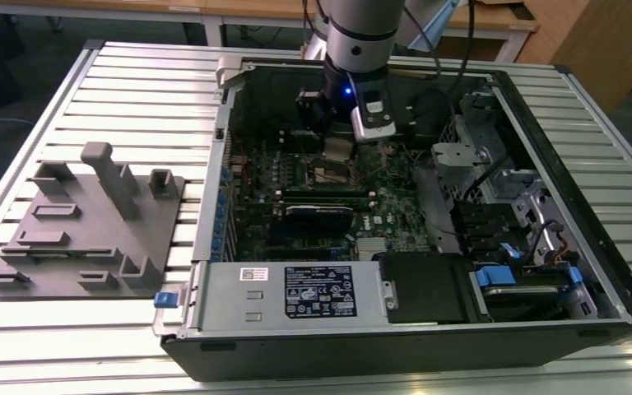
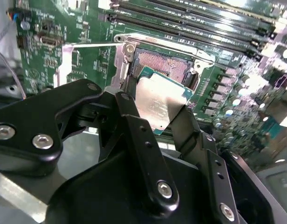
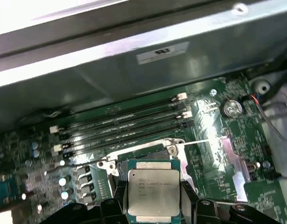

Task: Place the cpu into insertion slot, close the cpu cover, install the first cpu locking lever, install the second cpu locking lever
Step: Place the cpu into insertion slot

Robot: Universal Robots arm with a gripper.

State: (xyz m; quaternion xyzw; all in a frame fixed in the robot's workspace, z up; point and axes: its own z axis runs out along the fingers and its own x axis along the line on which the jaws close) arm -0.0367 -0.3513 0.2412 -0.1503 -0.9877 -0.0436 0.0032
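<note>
My gripper (image 2: 157, 108) is shut on the cpu (image 2: 158, 103), a flat square chip with a dull silver top, gripped by two opposite edges between black fingers (image 2: 134, 121). In the first wrist view the cpu (image 3: 154, 190) hangs tilted just short of the insertion slot (image 3: 147, 157). The insertion slot (image 2: 163, 63) lies uncovered, its contact field showing inside a silver rim. I cannot tell the cpu cover apart from that rim. A thin wire locking lever (image 2: 90, 45) sticks out sideways from the socket. In the exterior view the gripper (image 1: 341, 150) hovers above the insertion slot (image 1: 332, 174) on the green motherboard.
Long black memory slots (image 3: 120, 122) run along the socket's far side, with the case wall (image 3: 148, 70) behind them. A white-labelled power supply box (image 1: 294, 292) fills the case's front. Drive bays (image 1: 513, 206) stand at the exterior view's right, a grey fixture plate (image 1: 80, 234) at its left.
</note>
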